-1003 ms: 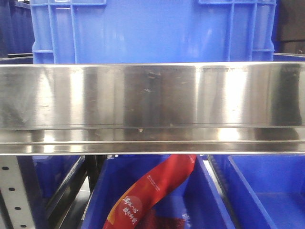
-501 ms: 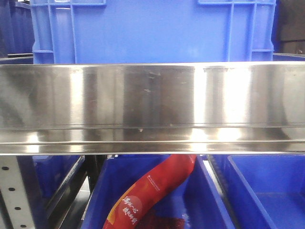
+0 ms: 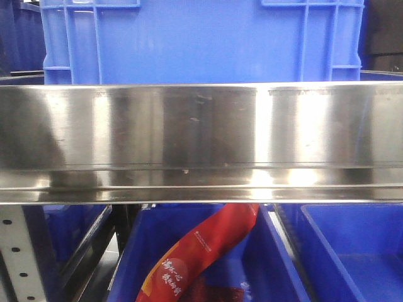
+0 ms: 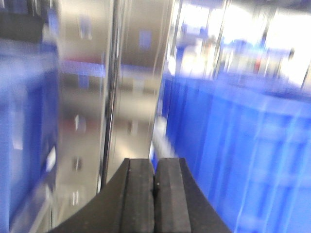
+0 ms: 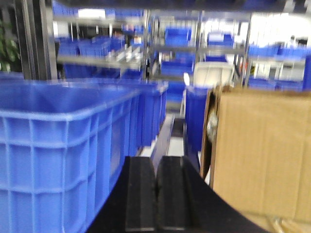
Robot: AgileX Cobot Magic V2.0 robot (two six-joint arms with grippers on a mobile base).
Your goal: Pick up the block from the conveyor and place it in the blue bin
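Front view: brushed steel panel (image 3: 201, 141) across the middle of the frame, streaked with bright reflections. Behind and above it, large blue bin (image 3: 201, 41) with ribbed walls. Below the panel, lower blue bin (image 3: 138, 264) holding a long red packet (image 3: 201, 255) printed with white characters, lying diagonally. Second lower bin (image 3: 352, 251) just to the right, interior bare as far as visible. Perforated grey upright (image 3: 19, 258) at lower left.

Left wrist view, heavily blurred: left end effector (image 4: 154, 194) clenched, black pads (image 4: 138, 194) pressed flat together with nothing between them. Shiny metal surface (image 4: 131, 87) ahead, blue crate wall (image 4: 252, 160) to the right, another blue shape at far left.

Right wrist view: right end effector (image 5: 156, 194) likewise clenched on nothing, pads (image 5: 141, 194) touching. Ribbed blue crate (image 5: 63, 145) to the left, brown cardboard box (image 5: 262, 150) to the right, shelving (image 5: 170, 53) stacked with blue containers in the background.

No block and no conveyor belt in any view; position of both impossible to tell.
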